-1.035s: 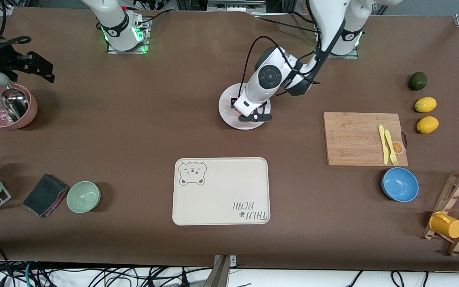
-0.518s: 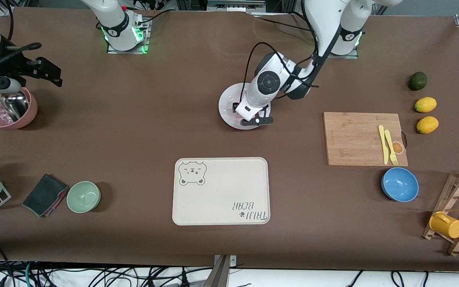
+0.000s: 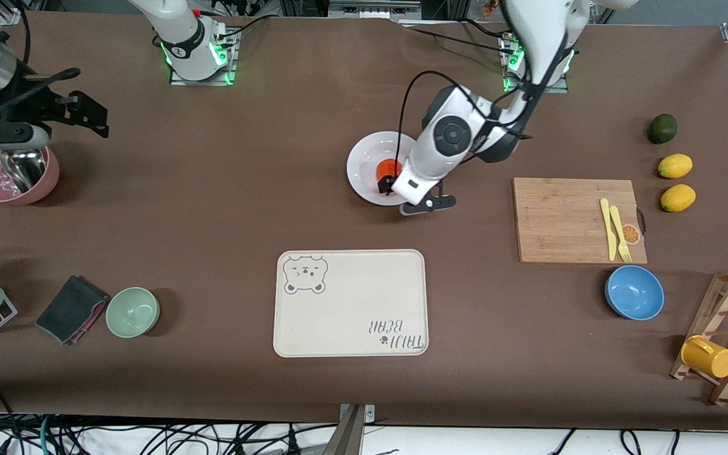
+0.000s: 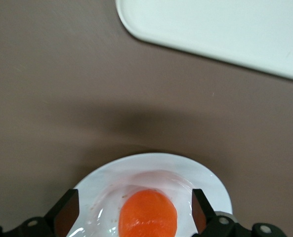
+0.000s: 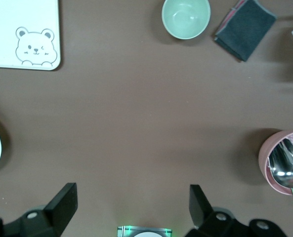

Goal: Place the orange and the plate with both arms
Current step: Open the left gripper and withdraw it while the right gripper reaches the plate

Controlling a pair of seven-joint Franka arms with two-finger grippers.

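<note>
Orange (image 3: 388, 169) sits on the plate (image 3: 364, 165), between the spread fingers of the left gripper (image 4: 136, 217). Nothing squeezes it; the fingers stand wide, one on each side of the fruit, not touching it. The plate lies on the table (image 3: 212, 208), mid-way along it, closer to the edge where the arms stand. The tray (image 3: 350, 303) is nearer the front camera, close to that edge of the table.

The right gripper (image 5: 131, 210) hangs wide open and empty over the table near the right arm's end, above the pink bowl (image 3: 10, 180) with the spoon (image 3: 21, 165). That arm is moving slowly.

I think the first part is done: the orange is on the plate. What may be left is to move the plate, maybe onto the tray, and no gripper holds the plate yet.

Counting: one orange, one plate, one tray, two lemons (image 3: 675, 166), one green bowl (image 3: 133, 311), one blue bowl (image 3: 634, 292), one board (image 3: 566, 218).
</note>
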